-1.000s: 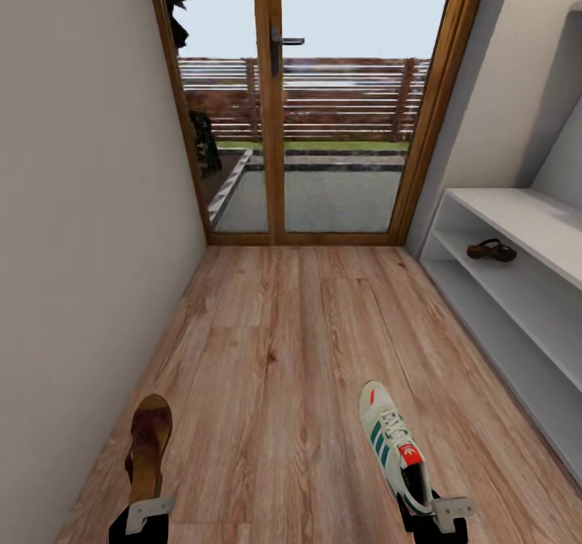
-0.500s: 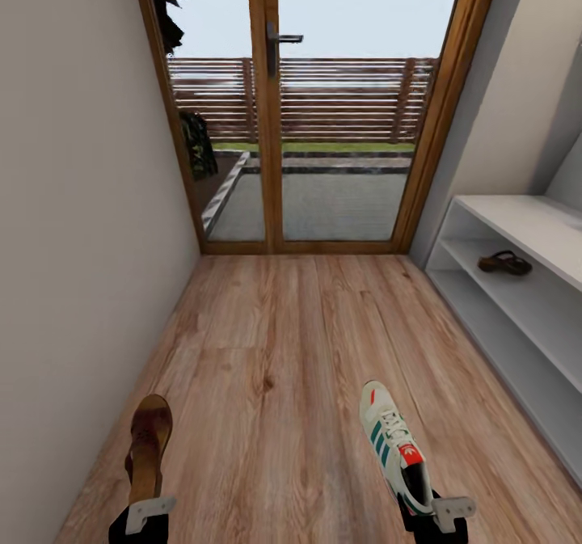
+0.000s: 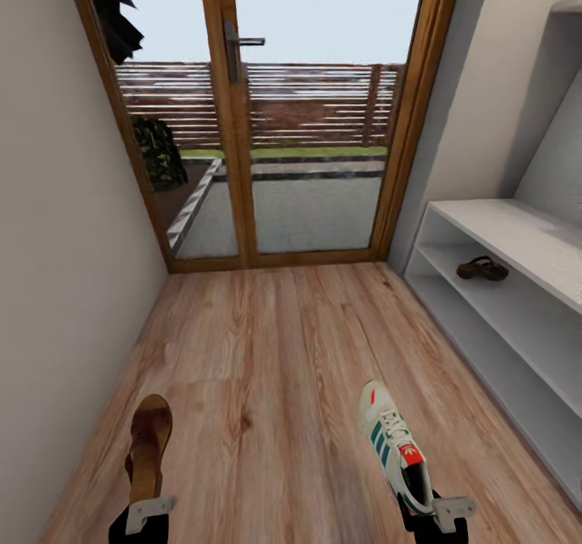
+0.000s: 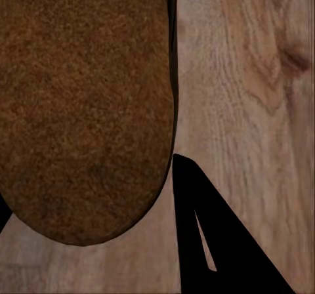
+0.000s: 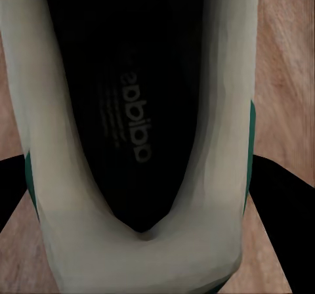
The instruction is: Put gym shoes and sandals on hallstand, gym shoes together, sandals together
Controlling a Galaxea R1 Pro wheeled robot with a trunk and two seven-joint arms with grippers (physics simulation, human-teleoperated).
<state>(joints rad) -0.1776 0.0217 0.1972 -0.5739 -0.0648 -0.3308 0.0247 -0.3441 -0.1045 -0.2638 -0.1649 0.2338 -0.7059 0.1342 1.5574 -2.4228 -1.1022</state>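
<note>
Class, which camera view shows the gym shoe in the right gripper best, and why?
The head view: it shows the whole gym shoe, with laces, green stripes and red tab, held at its heel by the right gripper. The right wrist view gives a close look into its dark opening. The left wrist view shows the sandal instead.

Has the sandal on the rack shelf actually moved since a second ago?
No. The sandal keeps its spot near the hallstand's door-side end; the camera moved.

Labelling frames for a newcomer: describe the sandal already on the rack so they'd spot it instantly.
Start at the glass door, then look right to the pale grey hallstand against the wall. The sandal on the rack lies on the shelf under the top board, near the door end. It is the only shoe there; the other sandal and the gym shoe are held over the floor.
</note>
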